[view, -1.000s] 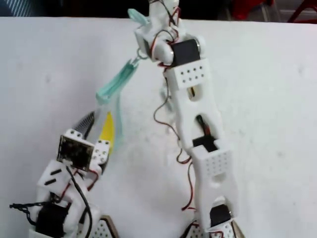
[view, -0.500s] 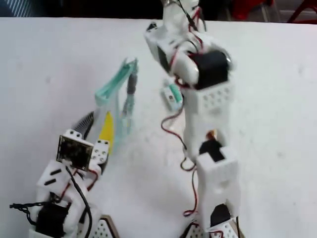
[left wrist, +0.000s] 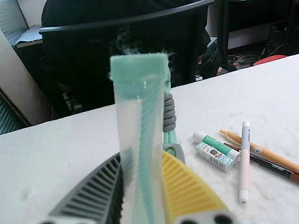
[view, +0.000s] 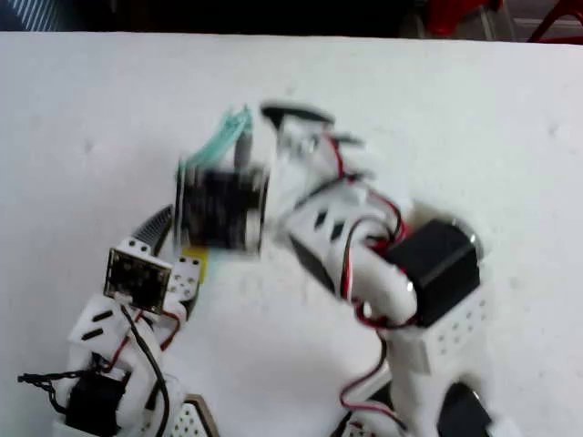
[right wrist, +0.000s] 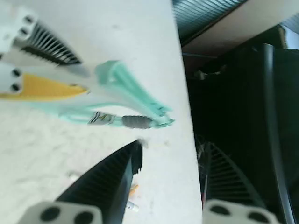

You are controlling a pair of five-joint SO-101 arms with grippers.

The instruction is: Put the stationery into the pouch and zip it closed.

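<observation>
The left claw [left wrist: 142, 186] is clamped on one end of the teal pouch [left wrist: 140, 93]. Near the pouch's far end, the right claw [right wrist: 170, 161] has its fingers apart and grips nothing. Pens [left wrist: 244, 158] and two small teal-and-white items [left wrist: 216, 151] lie loose on the white worktop [left wrist: 56, 154] beyond the pouch.

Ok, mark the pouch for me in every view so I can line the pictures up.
High view: the pouch stands left of centre, its teal edge rising from the left gripper, partly behind the right arm.
Left wrist view: the pouch is upright, clamped between the grey finger and the yellow finger.
Right wrist view: the pouch's teal edge runs out from those fingers.
Shared landmark: the grey finger.
</observation>
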